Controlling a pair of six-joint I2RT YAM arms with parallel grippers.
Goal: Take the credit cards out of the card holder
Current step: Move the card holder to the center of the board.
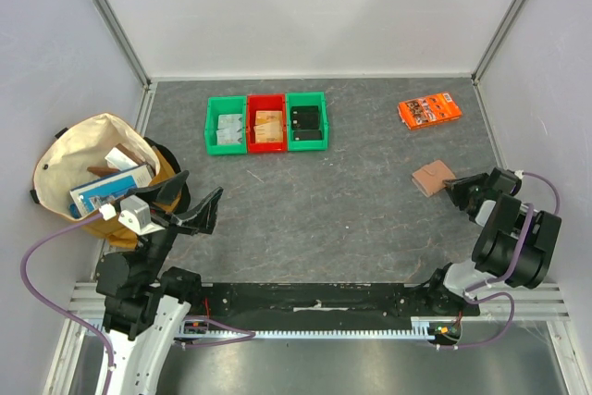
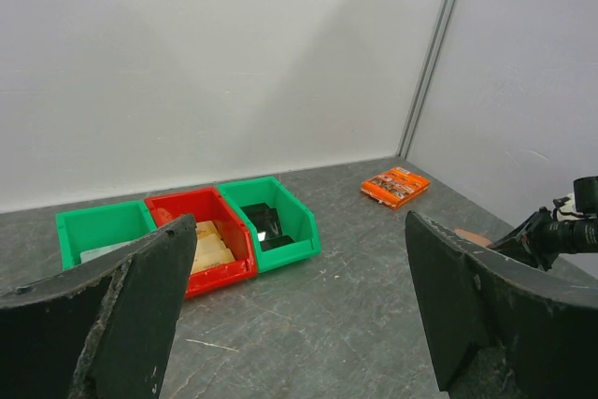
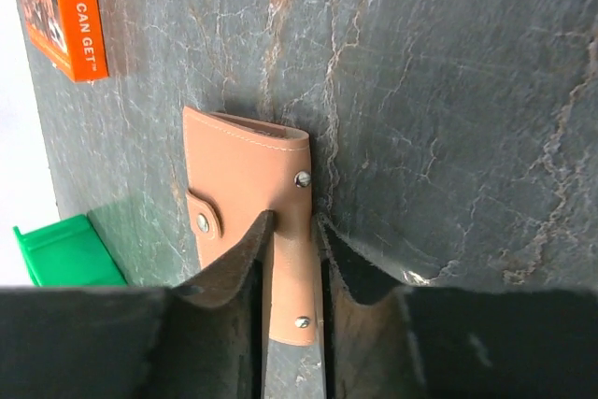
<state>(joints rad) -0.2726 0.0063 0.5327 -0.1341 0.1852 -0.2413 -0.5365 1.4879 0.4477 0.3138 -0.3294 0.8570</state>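
Right gripper point(image 3: 294, 221) straddles half-hidden card holder point(image 3: 243, 175), grip unclear; left gripper point(image 2: 299, 221) gapes wide.

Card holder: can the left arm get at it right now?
Probably not. The card holder lies far right on the table, its edge pinched by the right gripper. The left gripper hangs open at the far left; it would have to cross the table and crowd the right arm.

Dark grey stone-patterned tabletop point(image 1: 351, 219), plain white walls point(image 1: 305, 6), aluminium corner posts point(image 1: 111, 16), even light.
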